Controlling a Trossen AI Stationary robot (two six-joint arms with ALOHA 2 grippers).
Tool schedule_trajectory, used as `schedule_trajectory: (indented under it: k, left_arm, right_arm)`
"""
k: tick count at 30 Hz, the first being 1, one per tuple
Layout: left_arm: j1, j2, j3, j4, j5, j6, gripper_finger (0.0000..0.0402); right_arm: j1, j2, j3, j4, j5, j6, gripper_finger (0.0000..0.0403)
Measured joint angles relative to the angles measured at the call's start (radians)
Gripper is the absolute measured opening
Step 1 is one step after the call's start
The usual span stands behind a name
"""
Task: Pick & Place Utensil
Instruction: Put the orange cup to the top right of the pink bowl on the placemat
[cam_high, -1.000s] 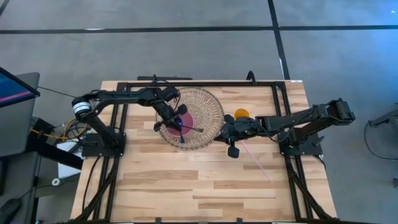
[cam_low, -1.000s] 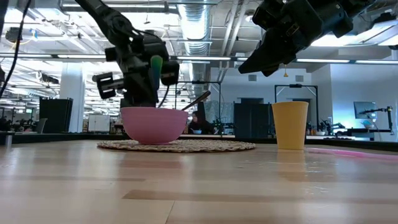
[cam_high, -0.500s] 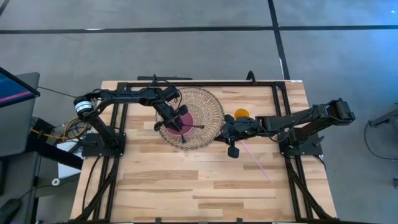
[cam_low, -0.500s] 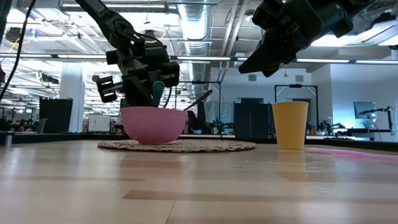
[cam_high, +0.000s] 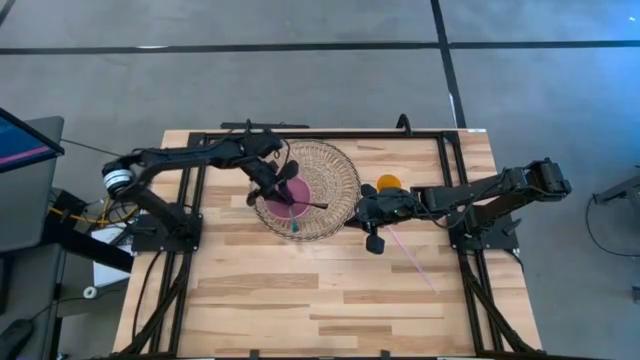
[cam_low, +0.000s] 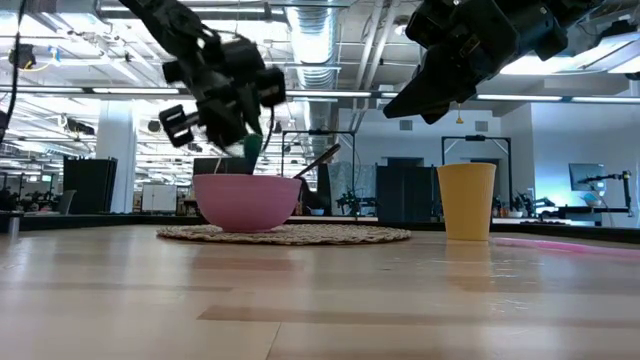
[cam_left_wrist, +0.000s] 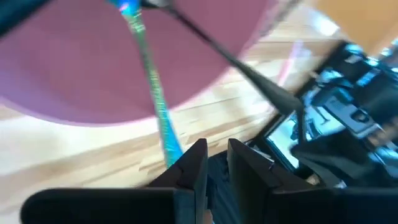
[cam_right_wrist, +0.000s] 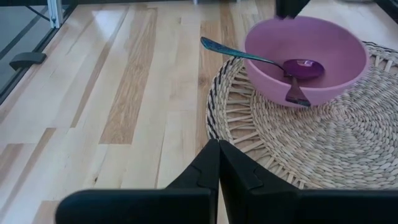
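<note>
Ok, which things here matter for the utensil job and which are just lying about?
Job: iridescent metal spoon, dark slim utensil, pink plastic bowl, left end effector.
Lying about: round woven mat, yellow cup, pink straw, waiting right end effector.

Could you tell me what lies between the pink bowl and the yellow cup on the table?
In the low view, only the woven mat and bare table lie between the pink bowl and yellow cup.

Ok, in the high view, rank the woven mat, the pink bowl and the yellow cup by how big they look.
Largest to smallest, high view:
1. woven mat, the wide round disc under the bowl.
2. pink bowl, partly hidden by the left gripper above it.
3. yellow cup, a small circle beside the mat.
</note>
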Motion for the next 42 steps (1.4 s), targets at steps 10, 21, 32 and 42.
schedule_trajectory:
  k: [10, 21, 32, 42]
  left_arm:
    - [-0.018, -0.264, 0.0, 0.0, -0.215, 0.24, 0.0065]
    - [-0.214, -0.424, 0.0, 0.0, -0.534, 0.708, 0.0065]
    - [-0.409, -0.412, 0.0, 0.002, -0.781, 0.815, 0.0065]
    - [-0.536, -0.338, 0.0, 0.011, -0.94, 0.821, 0.0065]
  right_arm:
    - [0.039, 0.0, 0.0, 0.0, 0.0, 0.027, 0.0]
    - [0.168, 0.0, 0.001, -0.278, 0.133, 0.255, 0.0006]
    - [0.181, 0.0, 0.036, -0.486, 0.234, 0.33, 0.0077]
    - [0.109, -0.001, 0.268, -0.902, 0.547, 0.257, 0.0128]
